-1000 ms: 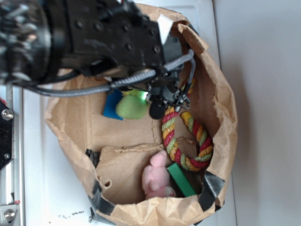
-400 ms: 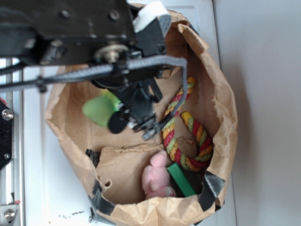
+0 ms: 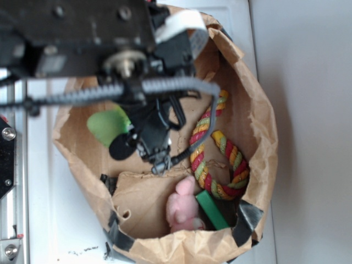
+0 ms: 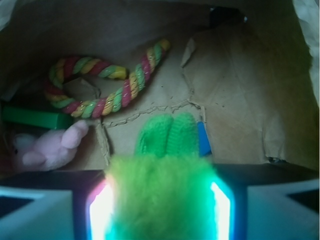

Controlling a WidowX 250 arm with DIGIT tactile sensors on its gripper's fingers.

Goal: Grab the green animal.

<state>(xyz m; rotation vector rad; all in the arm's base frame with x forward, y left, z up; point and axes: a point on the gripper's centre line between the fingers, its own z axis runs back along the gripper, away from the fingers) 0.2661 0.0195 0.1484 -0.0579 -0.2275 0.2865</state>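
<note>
One gripper (image 4: 161, 200) clamped on green animal (image 4: 162, 187), lifted near paper bag (image 3: 264, 126) left rim

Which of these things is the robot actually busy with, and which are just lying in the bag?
Busy with:
green plush animal
end effector, closed on it

Lying about:
rope ring
pink plush animal
flat green block
blue piece
paper bag

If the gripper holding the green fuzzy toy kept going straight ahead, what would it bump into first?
Probably the brown paper bag's floor, beyond the green animal clamped in the gripper. Depth is hard to judge.
</note>
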